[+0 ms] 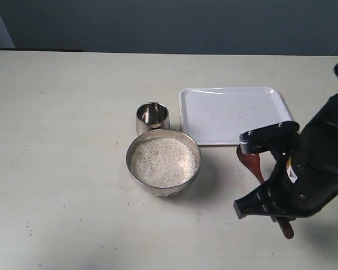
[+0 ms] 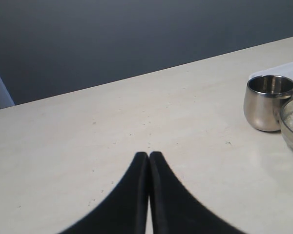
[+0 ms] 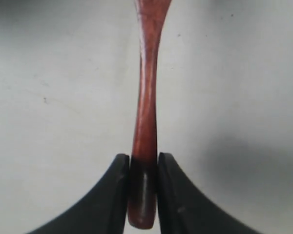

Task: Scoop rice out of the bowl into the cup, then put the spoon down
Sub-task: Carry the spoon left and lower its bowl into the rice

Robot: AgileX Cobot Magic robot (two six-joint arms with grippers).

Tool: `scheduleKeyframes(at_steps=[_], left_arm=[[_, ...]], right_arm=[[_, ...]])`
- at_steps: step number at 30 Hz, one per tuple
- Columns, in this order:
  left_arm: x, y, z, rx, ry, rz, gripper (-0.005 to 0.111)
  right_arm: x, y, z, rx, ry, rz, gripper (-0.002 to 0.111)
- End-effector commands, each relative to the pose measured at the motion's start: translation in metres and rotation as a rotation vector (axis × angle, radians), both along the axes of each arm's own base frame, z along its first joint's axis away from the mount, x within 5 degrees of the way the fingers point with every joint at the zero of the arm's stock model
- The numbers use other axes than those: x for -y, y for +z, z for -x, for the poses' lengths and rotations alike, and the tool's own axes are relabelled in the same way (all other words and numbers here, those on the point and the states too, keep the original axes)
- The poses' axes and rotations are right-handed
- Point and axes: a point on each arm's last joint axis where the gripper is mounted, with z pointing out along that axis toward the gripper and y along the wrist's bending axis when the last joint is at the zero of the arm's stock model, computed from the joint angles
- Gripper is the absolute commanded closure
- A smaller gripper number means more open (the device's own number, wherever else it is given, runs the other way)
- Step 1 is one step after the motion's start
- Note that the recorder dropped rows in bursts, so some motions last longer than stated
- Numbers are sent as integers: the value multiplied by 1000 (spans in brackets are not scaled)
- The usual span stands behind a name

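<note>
The steel bowl (image 1: 136, 177) stands mid-table, full of white rice (image 1: 162, 163). Touching its far rim is the small steel cup (image 1: 152, 117); I cannot see into it. The reddish-brown spoon (image 1: 250, 161) lies slanted right of the bowl, head toward the tray, low over the table. My right gripper (image 3: 144, 157) is shut on the spoon handle (image 3: 147, 87) near its end; the right arm (image 1: 312, 169) covers the handle's middle. My left gripper (image 2: 148, 155) is shut and holds nothing, well left of the cup (image 2: 267, 102) and the bowl's rim (image 2: 286, 127).
A white square tray (image 1: 231, 112) lies behind the spoon, right of the cup. Loose grains speckle the beige table (image 1: 62, 140). A dark wall runs along the table's far edge.
</note>
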Motion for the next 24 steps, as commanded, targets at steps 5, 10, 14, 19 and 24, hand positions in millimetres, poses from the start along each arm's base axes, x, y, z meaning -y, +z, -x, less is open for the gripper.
scheduleKeyframes(at_steps=[5, 10, 14, 19, 24], left_arm=[[0, 2, 0, 17, 0, 12, 106], [0, 2, 0, 17, 0, 12, 106], [0, 2, 0, 17, 0, 12, 106], [0, 2, 0, 17, 0, 12, 106], [0, 2, 0, 17, 0, 12, 106]], right_arm=[[-6, 61, -17, 149, 263, 28, 109], [-17, 77, -29, 167, 421, 64, 109], [-28, 81, -33, 152, 565, 116, 109], [-48, 72, -32, 90, 739, 223, 109], [-69, 59, -30, 75, 878, 460, 109]])
